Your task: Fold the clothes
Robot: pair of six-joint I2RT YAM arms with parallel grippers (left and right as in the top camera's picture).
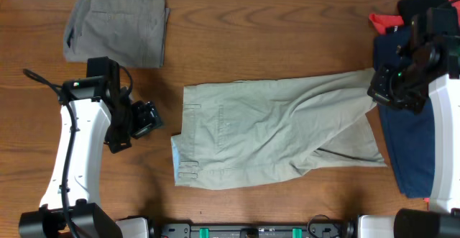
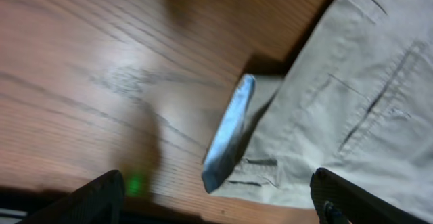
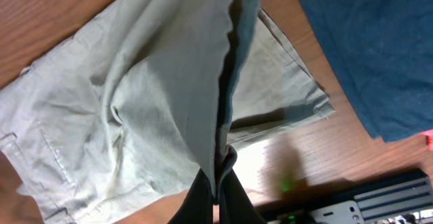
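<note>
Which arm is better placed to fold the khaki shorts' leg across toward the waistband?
Right. The right claw is shut on the leg end of the khaki shorts, lifting it. The left claw is open beside the waistband, holding nothing.

Nothing readable is showing anywhere: no lettering, label, brand or number is appearing on the light khaki-beige cotton shorts [image 1: 273,130] or the brown wooden worktop [image 1: 287,37].
</note>
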